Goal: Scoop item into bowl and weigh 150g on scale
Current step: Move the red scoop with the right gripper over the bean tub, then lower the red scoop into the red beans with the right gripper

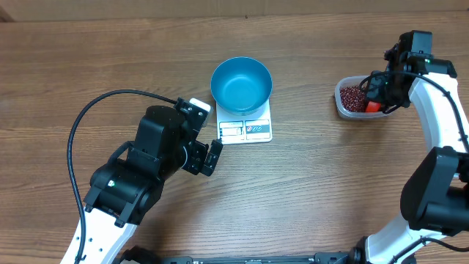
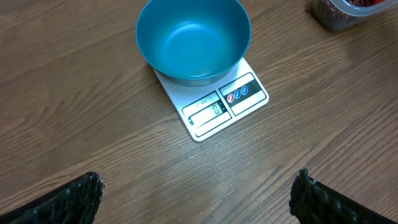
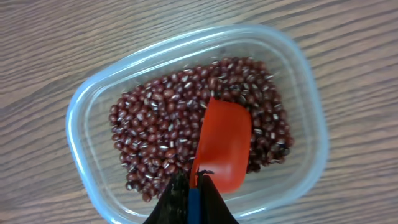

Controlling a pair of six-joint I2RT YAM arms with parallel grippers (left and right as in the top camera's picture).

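Wood-grain table (image 1: 88,59) runs under everything you have laid out, and going across it the job looks barely begun. The blue bowl (image 1: 242,88) sits on the white scale (image 1: 245,130), covering its far end and leaving the display panel bare towards you. The bowl is empty, with not one bean in it. The display seems to read zero, though the digits are too small to be sure.

Well to the right stands the clear plastic container (image 3: 93,124), holding a loose bed of dark red beans (image 3: 155,137). So setting up is done. Scooping, carrying, tipping and topping up to the target weight are all left for you.

On to the arms. Your left gripper (image 2: 198,186) has its jaws spread as wide as they go and grips nothing. It is parked just left of the scale, looking across at the bowl and touching neither.

Your right arm reaches up the right side of the table and curls over the container. The right gripper (image 3: 189,199) is clamped tight on the handle of the orange-red scoop (image 3: 224,149), wrist pointing down. The scoop's cup lies over the right half of the beans. No beans show on it, and you cannot tell from here whether it is dug in or only resting on top.
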